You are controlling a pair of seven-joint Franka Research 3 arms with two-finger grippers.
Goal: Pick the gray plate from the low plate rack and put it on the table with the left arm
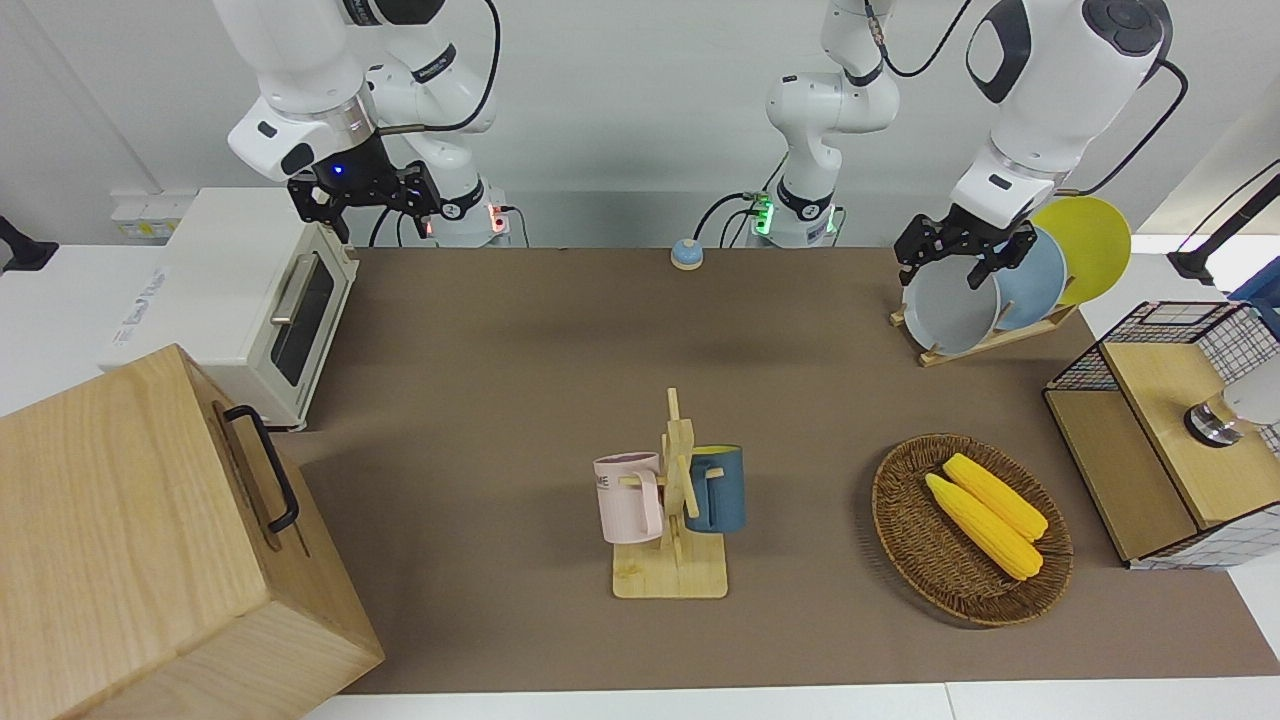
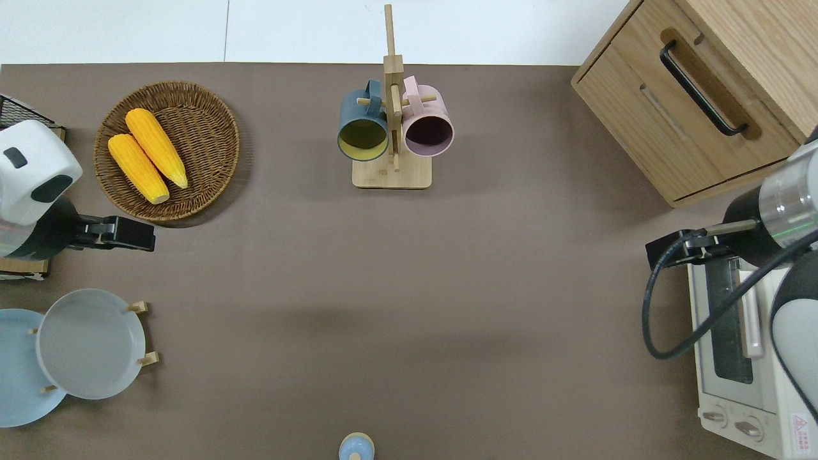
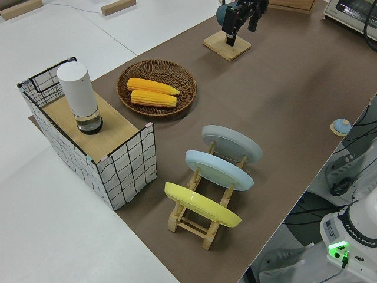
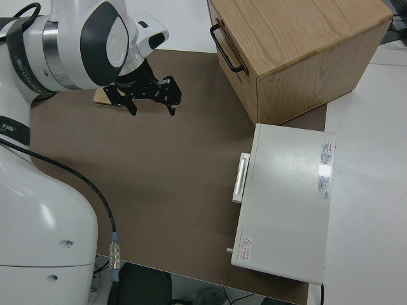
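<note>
Gray plate (image 2: 89, 344) sits slanted in the rack (image 3: 200, 219), first slot, blue plate (image 3: 219, 170) next to it, yellow plate (image 3: 202, 204) last — rack at the left arm's end of the worktop (image 2: 409, 287). Left claw (image 1: 962, 262) up in the air with fingers spread wide, holding nothing — overhead puts it over bare mat between basket (image 2: 167, 151) and gray plate. Right arm parked, right claw (image 1: 365, 196) open.

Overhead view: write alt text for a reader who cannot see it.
The left gripper, open, hangs over the table between a basket holding two corn cobs and the rack, where the gray plate still stands next to a blue plate. A mug stand sits mid-table; the right arm is parked.
</note>
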